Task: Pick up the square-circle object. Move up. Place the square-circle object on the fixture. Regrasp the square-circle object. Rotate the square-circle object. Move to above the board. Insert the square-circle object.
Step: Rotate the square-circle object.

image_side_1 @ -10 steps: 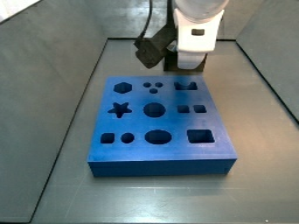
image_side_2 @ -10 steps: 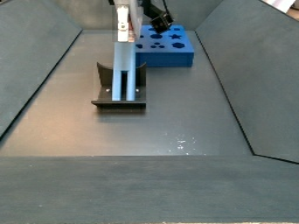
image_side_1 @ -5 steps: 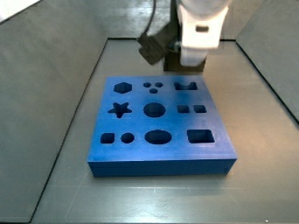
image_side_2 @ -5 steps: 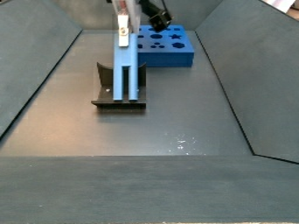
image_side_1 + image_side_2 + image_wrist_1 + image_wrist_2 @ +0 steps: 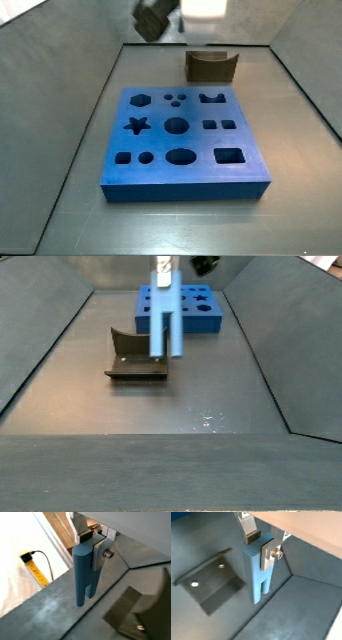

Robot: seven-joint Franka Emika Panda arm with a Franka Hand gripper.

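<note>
The slim, long, blue square-circle object (image 5: 166, 319) hung upright in the air, its long axis vertical in a side view, with its lower end at six o'clock above the grey floor and clear of everything below. Its upper end was clamped between the flat silver fingers (image 5: 268, 553) of the gripper (image 5: 258, 543), which sat at the twelve o'clock end of the peg and ran off the frame edge in both wrist views, so little of the arm showed. In both wrist views the peg (image 5: 84, 572) pointed away from the gripper (image 5: 89, 543) toward the floor, and a narrow slot split its free end lengthwise.

The small dark olive-brown fixture (image 5: 132, 354) with its U-shaped notch stood on the floor at about nine o'clock of the peg's lower end, just beside it and apart from it. In a side view the same fixture (image 5: 210, 65) stood behind the large bright-blue board (image 5: 181, 145) with star, round, square and oval cut-outs, at the board's twelve o'clock side and not touching it. There the arm was only a blurred shape at the frame's upper edge, and the peg could not be made out. In the first wrist view the fixture (image 5: 204, 586) was partly cut off by the picture edge.
</note>
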